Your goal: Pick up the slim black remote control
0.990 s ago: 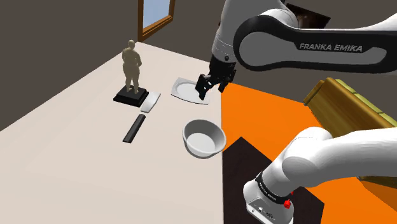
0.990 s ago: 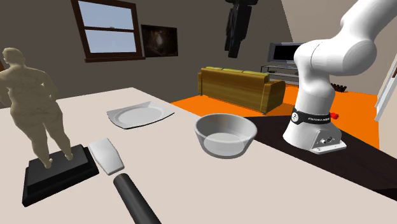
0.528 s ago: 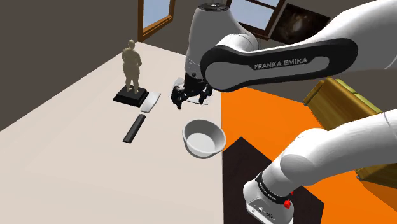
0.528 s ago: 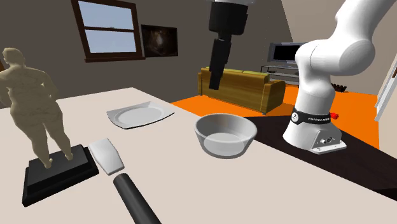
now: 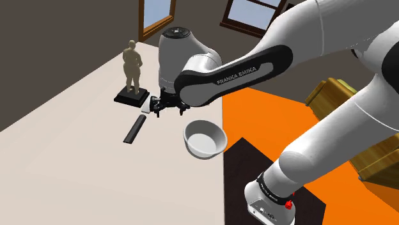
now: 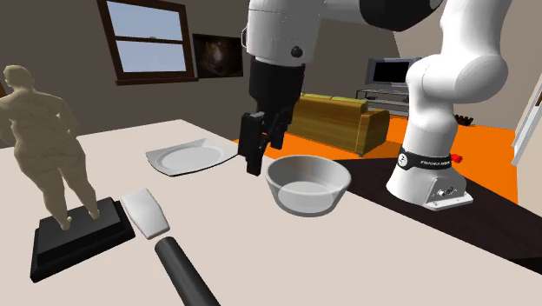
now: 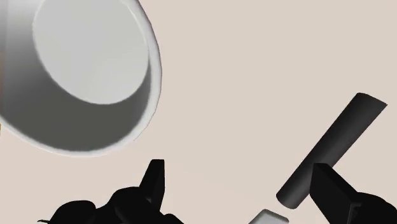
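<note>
The slim black remote (image 5: 134,130) lies flat on the pale table (image 5: 70,121), in front of the statue's base; it also shows at the near edge as the remote (image 6: 187,274). My gripper (image 5: 169,108) hangs open a little above the table, between the remote and the white bowl (image 5: 205,138). In the wrist view the remote (image 7: 332,149) lies just past one fingertip (image 7: 331,186), off to the side of the gap, and nothing is between the fingers. The gripper (image 6: 254,163) points down beside the bowl (image 6: 308,182).
A tan figure statue (image 5: 132,70) stands on a dark base behind the remote. A flat white object (image 6: 146,213) lies by that base. A white plate (image 6: 189,157) sits farther back. The table edge runs beside the bowl, with orange floor (image 5: 275,121) beyond.
The arm has swung toward the shoulder view's left and come down, from high up on the bowl's side to low over the table between bowl and remote. The fingers stay open.
</note>
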You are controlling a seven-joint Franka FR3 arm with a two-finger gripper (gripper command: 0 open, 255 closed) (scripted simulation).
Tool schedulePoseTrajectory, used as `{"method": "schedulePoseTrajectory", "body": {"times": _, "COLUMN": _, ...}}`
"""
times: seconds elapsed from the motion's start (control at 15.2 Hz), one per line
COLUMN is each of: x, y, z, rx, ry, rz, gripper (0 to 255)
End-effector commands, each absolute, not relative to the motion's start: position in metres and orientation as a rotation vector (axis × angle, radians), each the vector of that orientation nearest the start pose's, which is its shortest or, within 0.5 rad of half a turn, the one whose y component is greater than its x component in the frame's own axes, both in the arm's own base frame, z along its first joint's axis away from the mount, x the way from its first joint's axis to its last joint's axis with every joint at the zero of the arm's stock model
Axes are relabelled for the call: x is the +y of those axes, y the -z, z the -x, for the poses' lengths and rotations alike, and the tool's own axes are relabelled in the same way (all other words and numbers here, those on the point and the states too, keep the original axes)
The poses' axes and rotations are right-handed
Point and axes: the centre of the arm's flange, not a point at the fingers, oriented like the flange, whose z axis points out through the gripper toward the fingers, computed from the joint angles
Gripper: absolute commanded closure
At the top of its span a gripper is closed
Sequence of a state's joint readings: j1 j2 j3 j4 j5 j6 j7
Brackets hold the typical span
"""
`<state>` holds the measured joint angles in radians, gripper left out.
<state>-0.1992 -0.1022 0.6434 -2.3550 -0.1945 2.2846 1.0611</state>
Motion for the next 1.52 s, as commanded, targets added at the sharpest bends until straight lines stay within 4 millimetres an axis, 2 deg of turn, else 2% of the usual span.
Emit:
{"method": "schedulePoseTrajectory", "body": {"times": 0.0, "x": 0.219, "y": -0.345, "z": -0.465, "rx": 0.886, "ry": 0.254, "rz": 3.153, "gripper": 0}}
{"method": "schedulePoseTrajectory", "body": {"times": 0.46, "x": 0.248, "y": -0.285, "z": -0.529, "rx": 1.148, "ry": 0.282, "rz": 3.057, "gripper": 0}}
{"method": "schedulePoseTrajectory", "body": {"times": 0.92, "x": 0.266, "y": -0.227, "z": -0.599, "rx": 1.401, "ry": 0.308, "rz": 2.939, "gripper": 0}}
{"method": "schedulePoseTrajectory", "body": {"times": 0.99, "x": 0.267, "y": -0.223, "z": -0.604, "rx": 1.418, "ry": 0.310, "rz": 2.930, "gripper": 0}}
{"method": "schedulePoseTrajectory", "body": {"times": 1.45, "x": 0.267, "y": -0.186, "z": -0.604, "rx": 1.418, "ry": 0.310, "rz": 2.930, "gripper": 0}}
